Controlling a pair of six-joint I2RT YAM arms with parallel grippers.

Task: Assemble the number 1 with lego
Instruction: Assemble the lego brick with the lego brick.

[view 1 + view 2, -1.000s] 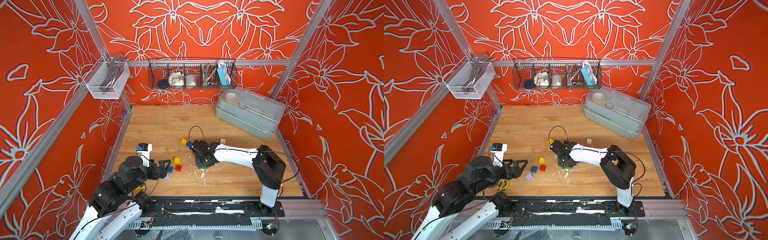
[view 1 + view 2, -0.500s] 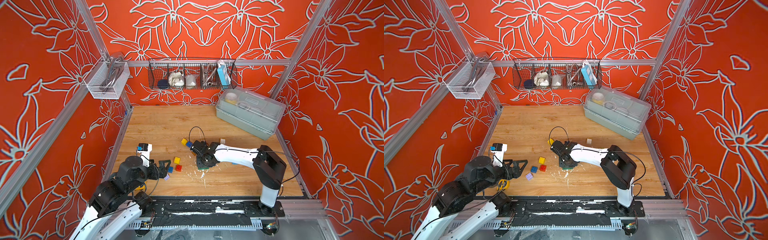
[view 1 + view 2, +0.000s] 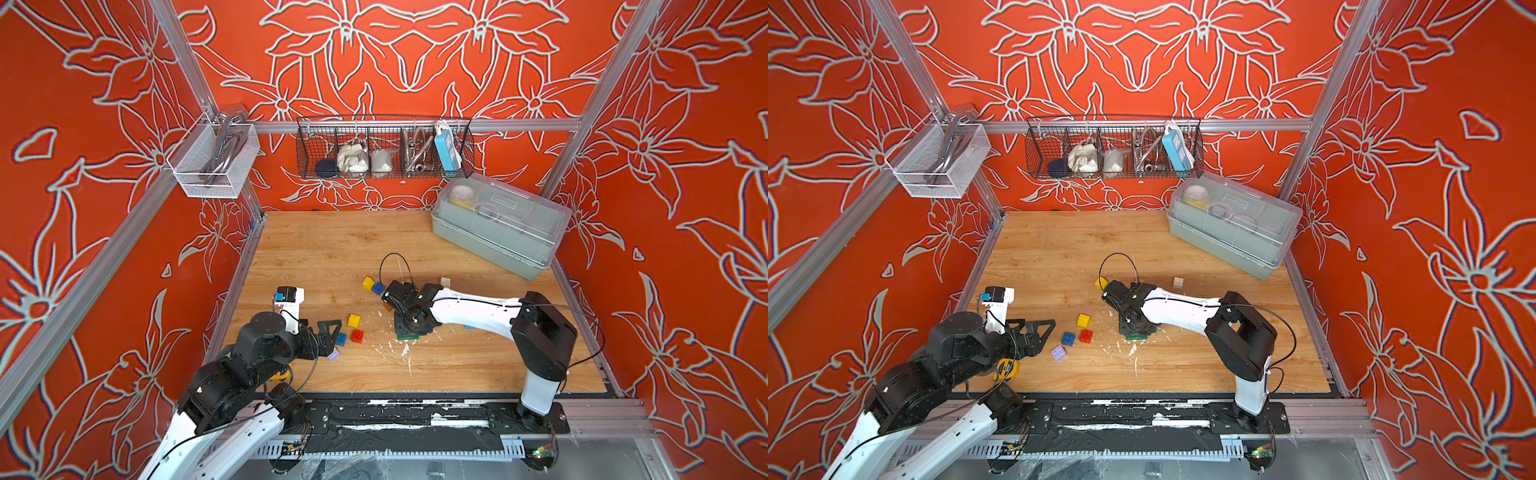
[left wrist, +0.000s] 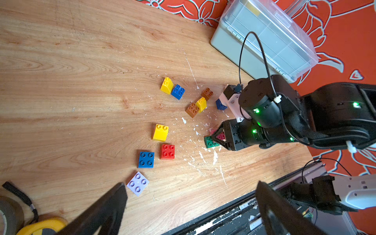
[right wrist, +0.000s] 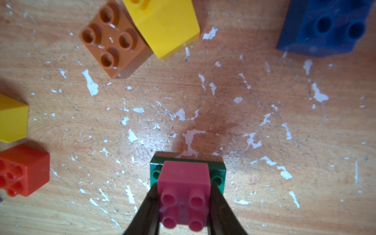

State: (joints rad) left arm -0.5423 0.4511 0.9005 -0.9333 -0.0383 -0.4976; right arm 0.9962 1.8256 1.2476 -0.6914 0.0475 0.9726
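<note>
At back, a wire basket holds a power strip.

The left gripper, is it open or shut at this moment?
Open: in the left wrist view the left gripper has its fingers wide apart and holds nothing.

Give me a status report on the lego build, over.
Right gripper shut on pink brick, atop dark green brick. Left gripper open, empty, near lilac brick. Brown brick and yellow brick nearby, off the stack.
</note>
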